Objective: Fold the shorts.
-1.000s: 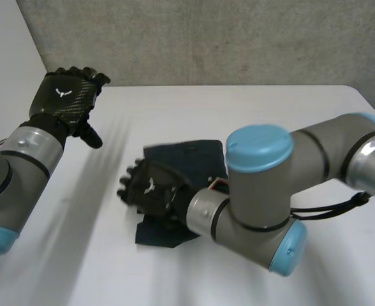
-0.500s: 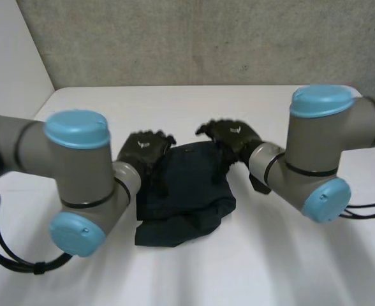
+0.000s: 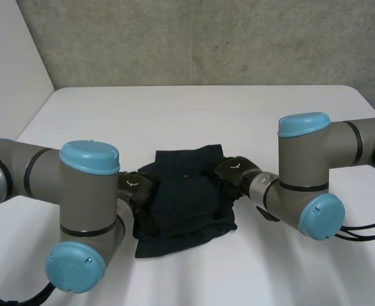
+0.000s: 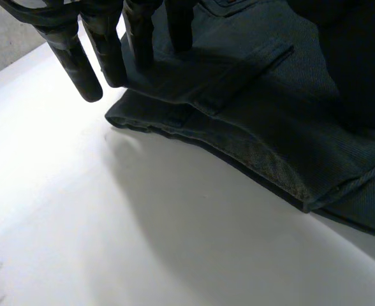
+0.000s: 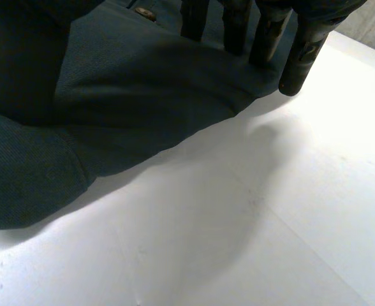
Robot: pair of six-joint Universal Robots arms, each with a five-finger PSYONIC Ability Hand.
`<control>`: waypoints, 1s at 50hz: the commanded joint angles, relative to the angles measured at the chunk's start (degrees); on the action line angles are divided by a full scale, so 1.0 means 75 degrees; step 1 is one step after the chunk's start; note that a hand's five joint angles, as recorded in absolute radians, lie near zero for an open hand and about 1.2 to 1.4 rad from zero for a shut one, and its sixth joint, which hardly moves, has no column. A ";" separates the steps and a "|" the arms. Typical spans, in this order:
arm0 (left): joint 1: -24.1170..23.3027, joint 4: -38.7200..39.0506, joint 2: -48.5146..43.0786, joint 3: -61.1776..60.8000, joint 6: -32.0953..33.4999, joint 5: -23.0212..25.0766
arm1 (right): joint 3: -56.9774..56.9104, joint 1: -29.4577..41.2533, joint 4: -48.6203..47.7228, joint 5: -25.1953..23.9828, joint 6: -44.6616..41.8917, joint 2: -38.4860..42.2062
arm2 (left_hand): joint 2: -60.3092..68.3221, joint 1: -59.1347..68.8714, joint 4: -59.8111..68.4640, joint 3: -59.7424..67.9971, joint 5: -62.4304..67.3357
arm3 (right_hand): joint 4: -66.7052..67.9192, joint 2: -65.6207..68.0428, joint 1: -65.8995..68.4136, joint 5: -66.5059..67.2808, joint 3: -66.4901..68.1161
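So the navy shorts [image 3: 186,191] sit half-folded mid-table [image 3: 194,115]. The left hand [image 3: 134,189] and right hand [image 3: 235,170] flank opposite edges, fingers [image 4: 79,64] straight and gripping nothing. I'm guessing they're there to square up the cloth.

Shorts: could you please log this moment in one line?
shorts: rumpled; left robot hand: open, left edge; right robot hand: open, right edge

White tabletop [image 3: 175,108] is seen, its rounded corner at 2 o'clock. Grey concrete wall [image 3: 206,38] is set behind it at 12 o'clock, plain white wall [image 3: 6,57] at 10 o'clock.
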 commanded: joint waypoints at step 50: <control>0.2097 -0.1338 0.4447 0.1308 -0.0981 0.1394 | 0.1134 -0.1288 -0.0366 0.1890 0.0479 -0.5086 | -0.0343 -0.0312 -0.0380 -0.0562 -0.0363 | -0.0508 0.0031 0.0268 -0.0501 0.0104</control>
